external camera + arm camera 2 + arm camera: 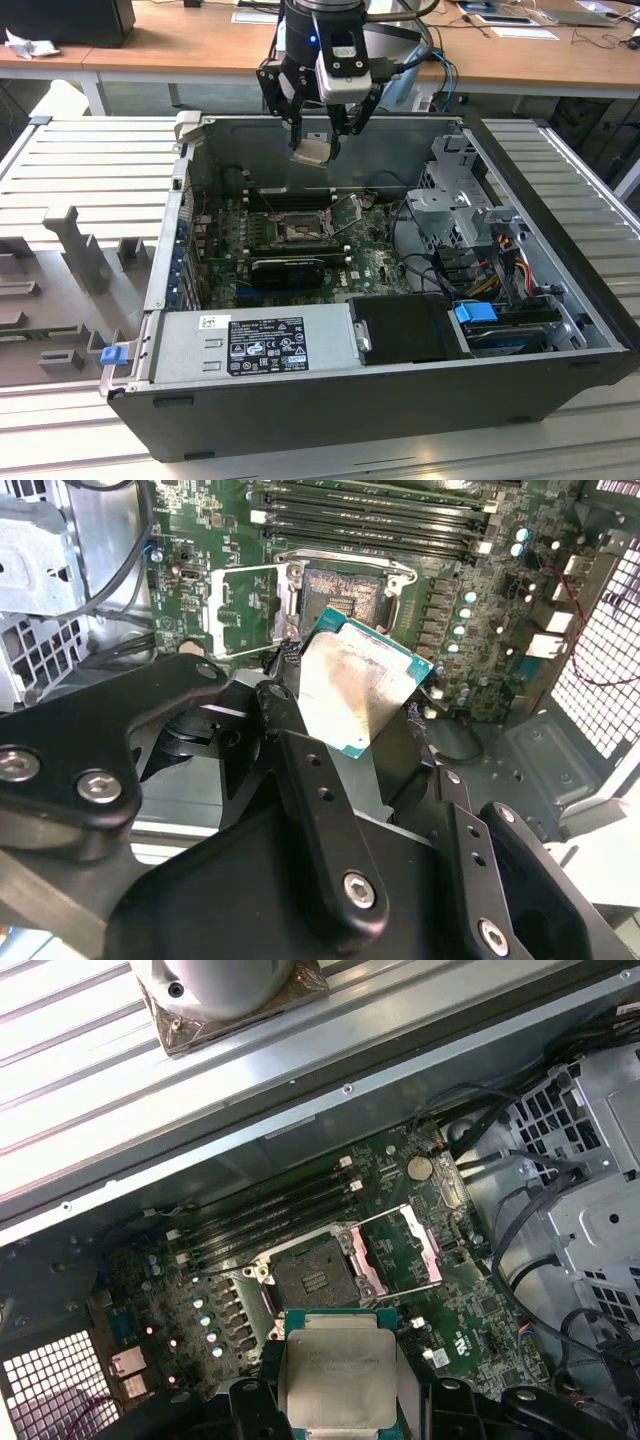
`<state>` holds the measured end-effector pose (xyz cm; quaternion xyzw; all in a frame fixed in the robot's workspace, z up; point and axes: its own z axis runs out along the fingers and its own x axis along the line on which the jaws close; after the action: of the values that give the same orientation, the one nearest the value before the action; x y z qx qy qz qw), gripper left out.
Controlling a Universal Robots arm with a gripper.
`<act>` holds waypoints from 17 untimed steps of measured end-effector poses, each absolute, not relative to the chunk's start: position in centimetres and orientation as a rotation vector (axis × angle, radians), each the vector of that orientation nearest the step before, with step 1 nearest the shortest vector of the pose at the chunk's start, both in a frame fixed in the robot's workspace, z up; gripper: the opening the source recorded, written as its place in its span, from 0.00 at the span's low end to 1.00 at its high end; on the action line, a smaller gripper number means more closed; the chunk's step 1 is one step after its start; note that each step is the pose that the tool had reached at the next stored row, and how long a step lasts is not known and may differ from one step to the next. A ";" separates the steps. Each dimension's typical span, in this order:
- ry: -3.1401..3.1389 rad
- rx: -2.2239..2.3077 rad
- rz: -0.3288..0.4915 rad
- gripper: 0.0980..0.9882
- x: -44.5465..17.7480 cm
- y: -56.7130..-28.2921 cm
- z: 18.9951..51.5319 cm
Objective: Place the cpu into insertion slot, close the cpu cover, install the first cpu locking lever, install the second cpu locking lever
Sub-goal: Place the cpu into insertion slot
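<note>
My gripper [316,135] hangs above the open computer case, shut on the cpu [311,151], a flat square chip with a silvery-beige top. In both wrist views the cpu [356,684] [339,1378] sits clamped by its edges between the black fingers [283,716], well clear of the board. The insertion slot [297,233] [340,594] [314,1278] lies bare below it on the green board. The cpu cover [244,610] [410,1248] is swung open, standing beside the slot. Thin wire levers [378,1217] stand raised around the socket.
Long black memory slots [265,1210] run beside the socket. A black card [286,268] lies in front of it. A grey power supply [255,343] fills the case front, and a drive cage [455,205] with cables sits at the exterior view's right. Case walls [180,200] ring the board.
</note>
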<state>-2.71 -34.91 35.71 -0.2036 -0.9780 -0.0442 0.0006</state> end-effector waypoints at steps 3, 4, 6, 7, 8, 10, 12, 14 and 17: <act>-3.067 -0.663 -0.139 0.48 -2.7 -34.9 35.7; -3.066 -0.670 -0.139 0.48 -2.7 -34.9 35.7; -3.062 -0.689 -0.139 0.48 -2.7 -34.9 35.7; -3.060 -0.701 -0.139 0.48 -2.7 -34.9 35.7; -3.058 -0.709 -0.139 0.48 -2.7 -34.9 35.6; -3.055 -0.723 -0.139 0.48 -2.7 -34.9 35.6; -3.053 -0.736 -0.139 0.48 -2.7 -34.9 35.6; -3.051 -0.743 -0.139 0.48 -2.7 -34.9 35.6; -3.050 -0.749 -0.139 0.48 -2.7 -34.9 35.4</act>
<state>-2.70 -34.90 35.37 -0.2383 -0.9702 -0.0442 -0.0010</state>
